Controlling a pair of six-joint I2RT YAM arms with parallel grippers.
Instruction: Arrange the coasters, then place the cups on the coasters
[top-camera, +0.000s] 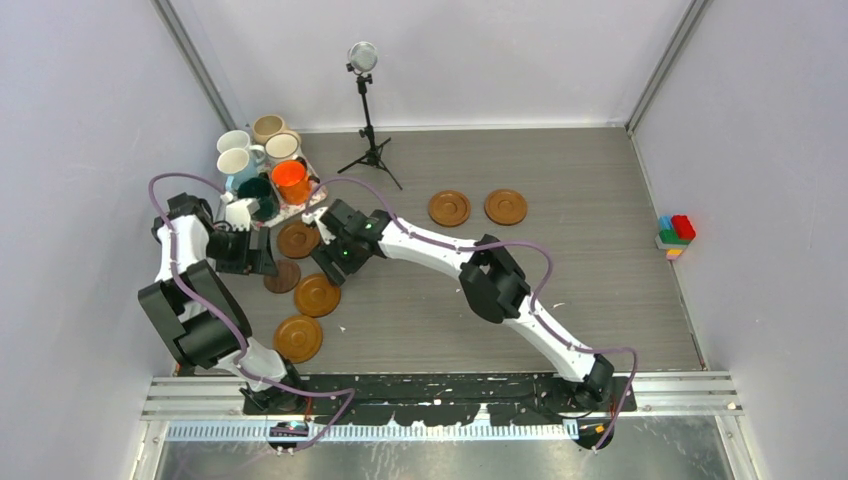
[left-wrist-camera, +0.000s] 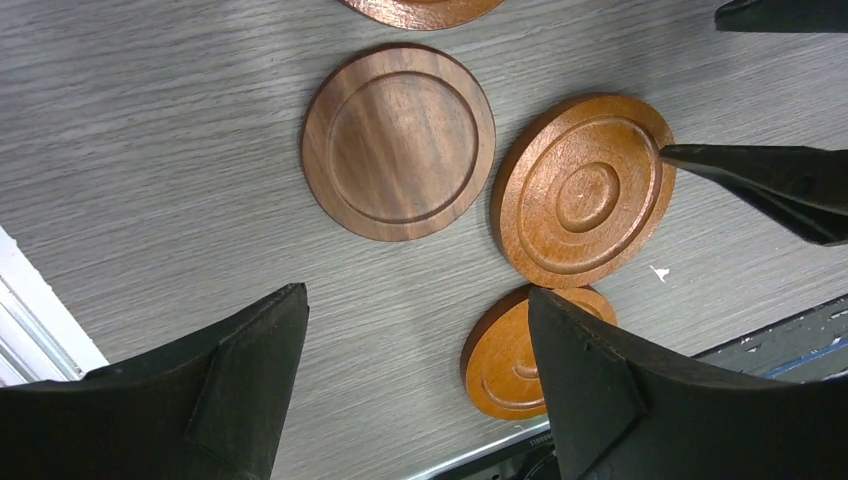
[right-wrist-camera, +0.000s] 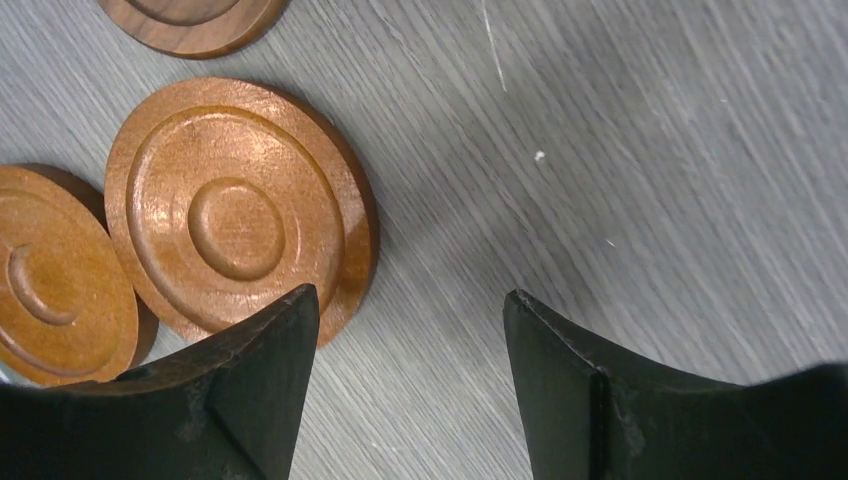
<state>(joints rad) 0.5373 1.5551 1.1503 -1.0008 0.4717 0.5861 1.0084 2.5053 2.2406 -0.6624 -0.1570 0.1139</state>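
Six coasters (top-camera: 317, 295): four bunched near left, two far centre, all flat, rings up, round, no long axis. Cups (top-camera: 292, 180) stand far left. We log arranging in hand. Left gripper (left-wrist-camera: 415, 300) and right gripper (right-wrist-camera: 410, 295) gape empty. Next: pinch one rim; two there may overlap, we judge.

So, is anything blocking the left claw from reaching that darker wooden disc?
Nothing visible does. The left gripper hangs open over bare table beside the darker coaster; the right gripper is off to one side.
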